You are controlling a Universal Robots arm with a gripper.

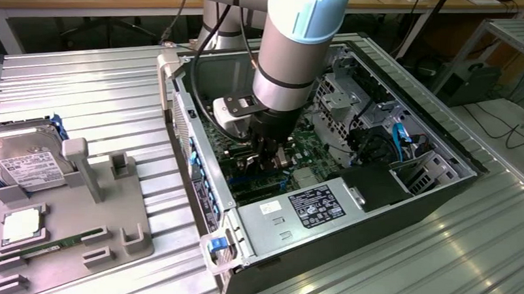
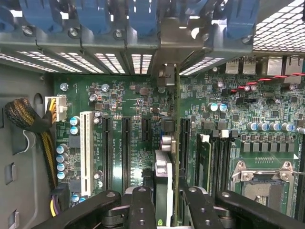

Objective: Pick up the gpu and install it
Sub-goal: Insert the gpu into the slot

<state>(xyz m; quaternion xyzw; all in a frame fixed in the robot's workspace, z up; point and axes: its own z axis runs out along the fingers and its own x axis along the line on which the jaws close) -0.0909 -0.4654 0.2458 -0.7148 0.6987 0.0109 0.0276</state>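
Clamped on the card's upper edge, our gripper holds it upright and edge-down over the green board, bracket end toward the case's rear slots at twelve o'clock, presumably to meet a slot squarely.

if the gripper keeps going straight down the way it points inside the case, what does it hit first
Most likely the motherboard: the gripper points straight at it, holding the gpu edge-on over the expansion slots. The card's lower edge would meet the board first, though depth is hard to judge.
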